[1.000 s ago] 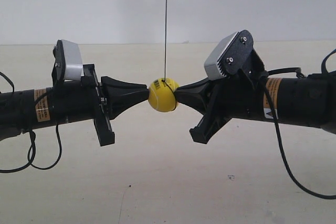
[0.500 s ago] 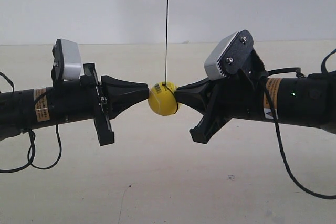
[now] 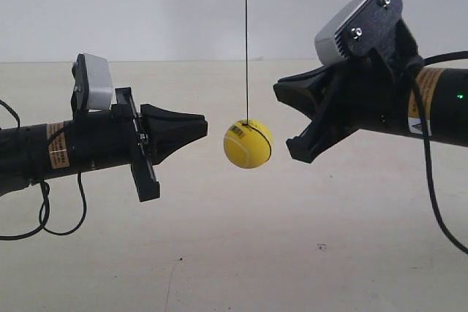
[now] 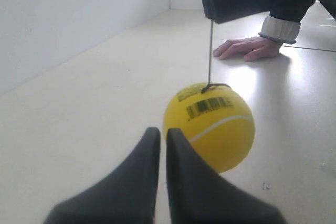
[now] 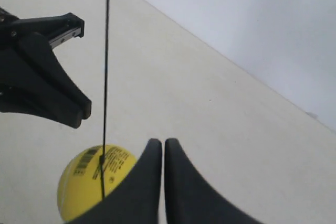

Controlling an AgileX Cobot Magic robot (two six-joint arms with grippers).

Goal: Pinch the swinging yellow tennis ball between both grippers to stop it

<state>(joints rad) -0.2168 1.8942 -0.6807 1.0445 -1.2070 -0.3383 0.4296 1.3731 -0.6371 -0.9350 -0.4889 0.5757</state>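
The yellow tennis ball (image 3: 248, 144) hangs on its thin black string (image 3: 246, 34) between two black arms and touches neither. My left gripper (image 3: 205, 123), on the arm at the exterior view's left, is shut and points level at the ball from a short gap. My right gripper (image 3: 278, 91) is shut too, and sits higher and further off. In the left wrist view the ball (image 4: 215, 127) shows its barcode label just beyond the shut gripper (image 4: 163, 131). From the right wrist camera the ball (image 5: 86, 182) lies below and beside the shut gripper (image 5: 159, 141).
A person's hand (image 4: 247, 48) with a dark sleeve rests on the pale table (image 3: 234, 253) beyond the ball. Black cables (image 3: 44, 217) droop from both arms. A white wall (image 3: 146, 5) stands behind. The left gripper's fingers (image 5: 63, 103) show in the right wrist view.
The right arm has pulled back and risen away from the ball. The ball, pinched between both tips before, now hangs free, lower and shifted toward the right arm. The left arm stayed put.
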